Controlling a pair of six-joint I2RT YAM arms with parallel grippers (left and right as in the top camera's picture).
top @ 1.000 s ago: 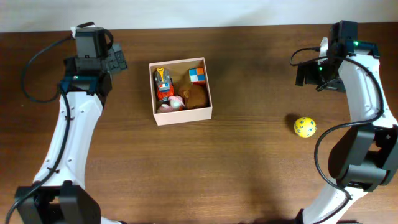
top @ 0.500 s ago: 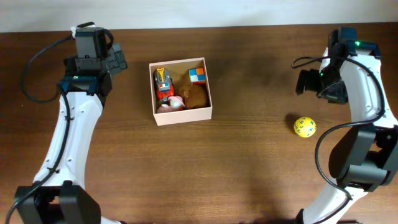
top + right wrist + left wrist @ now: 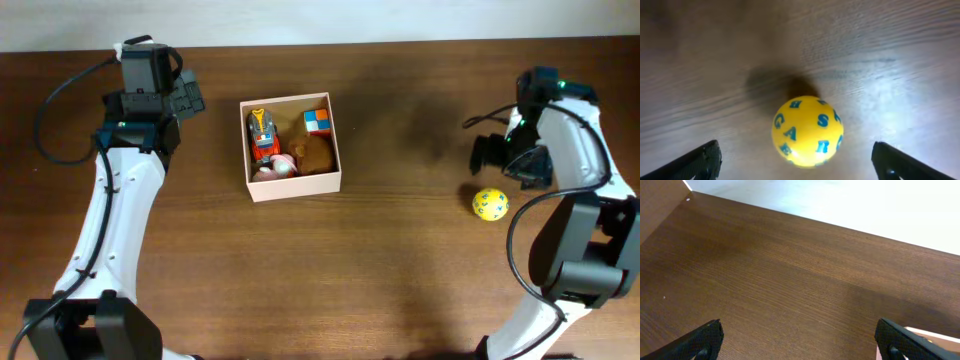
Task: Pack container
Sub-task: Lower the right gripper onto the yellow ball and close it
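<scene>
On the brown wooden table [image 3: 380,270], the square white-walled cardboard container [image 3: 295,187] sits right of my left gripper [image 3: 185,97], with an orange toy truck [image 3: 263,133] in its left half and a brown plush toy [image 3: 317,153] in its right. The yellow lettered ball [image 3: 490,204] lies well to the right, near my right gripper [image 3: 503,160].

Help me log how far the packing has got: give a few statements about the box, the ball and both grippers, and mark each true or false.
1. The yellow ball lies inside the container. False: it sits on the bare table, well off to the container's right.
2. The right gripper is open and is not gripping the ball. True.
3. The left gripper is shut on a toy. False: it is open, with only tabletop between its fingers.
4. The container holds several toys, among them a coloured cube. True.
</scene>
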